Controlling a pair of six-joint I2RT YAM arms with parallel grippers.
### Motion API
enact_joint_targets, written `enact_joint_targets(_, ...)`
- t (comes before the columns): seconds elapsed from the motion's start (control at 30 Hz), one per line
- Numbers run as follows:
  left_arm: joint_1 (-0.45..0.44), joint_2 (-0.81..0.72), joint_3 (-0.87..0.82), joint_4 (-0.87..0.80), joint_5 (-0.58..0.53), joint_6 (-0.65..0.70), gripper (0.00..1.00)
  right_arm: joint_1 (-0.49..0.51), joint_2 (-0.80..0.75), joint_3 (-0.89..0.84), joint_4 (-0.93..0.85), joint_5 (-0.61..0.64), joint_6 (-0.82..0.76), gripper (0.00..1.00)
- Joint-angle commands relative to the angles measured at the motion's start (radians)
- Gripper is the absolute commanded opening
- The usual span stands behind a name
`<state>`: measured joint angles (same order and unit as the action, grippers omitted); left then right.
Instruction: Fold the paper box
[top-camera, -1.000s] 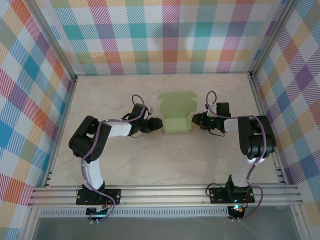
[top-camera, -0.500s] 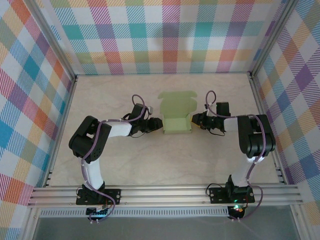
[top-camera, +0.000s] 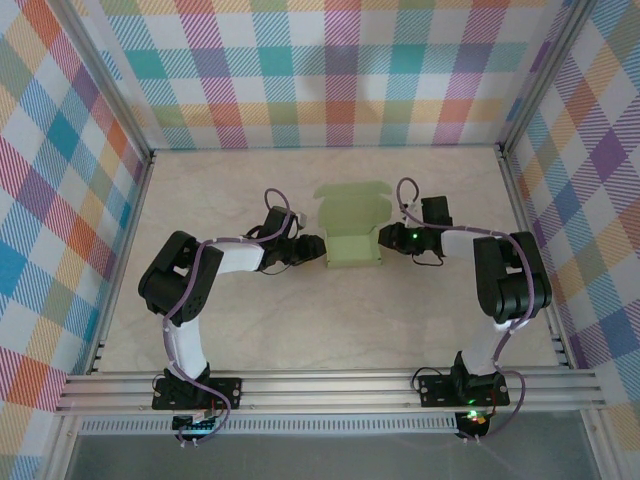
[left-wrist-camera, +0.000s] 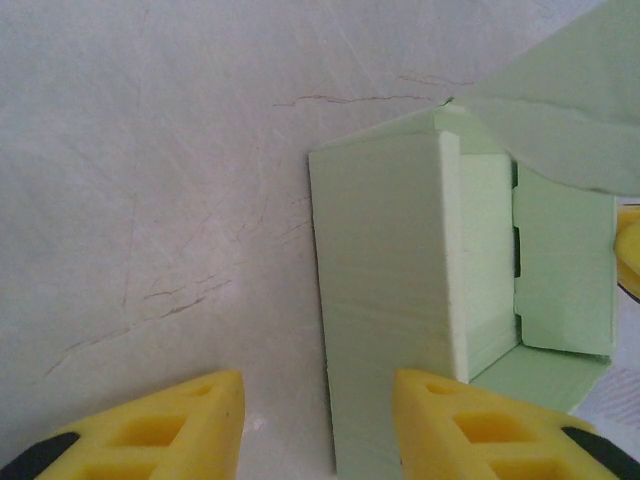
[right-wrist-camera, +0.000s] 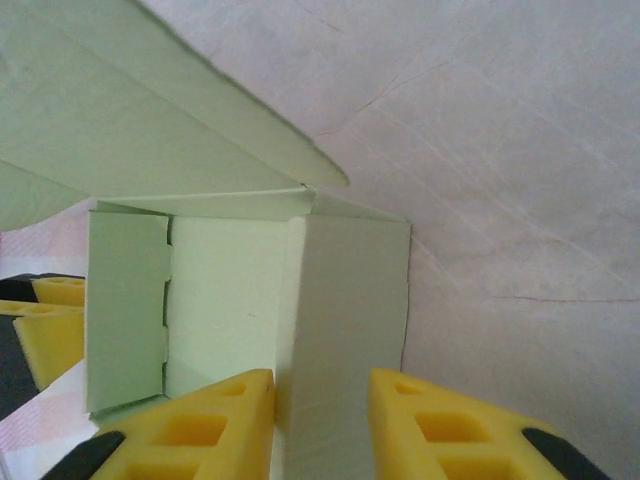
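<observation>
Pale tabletop (top-camera: 250, 330) held the open-lidded paper box (top-camera: 354, 246) between the left gripper (top-camera: 317, 247), fingers wide, and right gripper (top-camera: 384, 236), fingers narrowly parted.

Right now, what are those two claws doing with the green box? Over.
Left gripper open, at the left wall. Right gripper open, straddling the right wall. Paper box walls up, lid open. Nothing blocking.

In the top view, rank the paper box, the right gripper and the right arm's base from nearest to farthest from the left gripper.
1. paper box, directly beside the left gripper.
2. right gripper, on the box's far side.
3. right arm's base, at the near right edge.
</observation>
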<state>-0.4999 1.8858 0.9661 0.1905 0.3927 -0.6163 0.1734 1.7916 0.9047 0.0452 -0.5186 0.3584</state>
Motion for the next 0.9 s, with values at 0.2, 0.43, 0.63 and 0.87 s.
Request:
enact_joint_targets(0.2, -0.012, 0.031, 0.002, -0.005, -0.005, 0.003, 0.43, 0.036, 0.028, -0.019, -0.092, 0.067, -0.052, 0.31)
enact_joint_targets(0.43, -0.012, 0.024, -0.002, -0.008, -0.01, 0.005, 0.43, 0.035, 0.031, -0.021, -0.056, 0.05, -0.024, 0.26)
enact_joint_targets(0.63, -0.012, 0.028, 0.001, -0.007, -0.009, 0.006, 0.43, 0.038, -0.017, -0.008, -0.101, 0.073, -0.023, 0.29)
enact_joint_targets(0.87, -0.015, 0.017, -0.01, 0.018, 0.001, 0.005, 0.43, 0.037, -0.121, -0.024, -0.096, 0.091, 0.013, 0.39)
